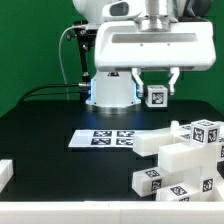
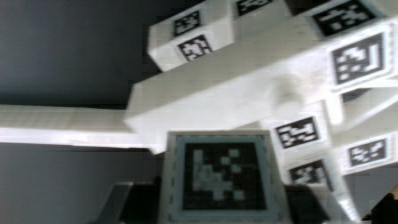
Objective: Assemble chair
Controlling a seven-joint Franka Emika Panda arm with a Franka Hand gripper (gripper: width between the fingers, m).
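The tool (image 1: 156, 88) pinches a small tagged cube (image 1: 157, 96) high above the chair parts (image 1: 185, 155) on the worktop (image 1: 50, 120); descent should be slow, cube kept square to its seat.

green wall (image 1: 30, 50), black table (image 1: 40, 120)

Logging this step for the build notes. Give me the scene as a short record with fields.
end effector: raised above the black table, closed on a small tagged white cube
held part: the cube, its tag filling the near part of the wrist view
chair parts: white tagged blocks clustered at the exterior view's right, on the table
marker board: flat on the table, beside the cluster
assembly state: cannot tell which parts are joined
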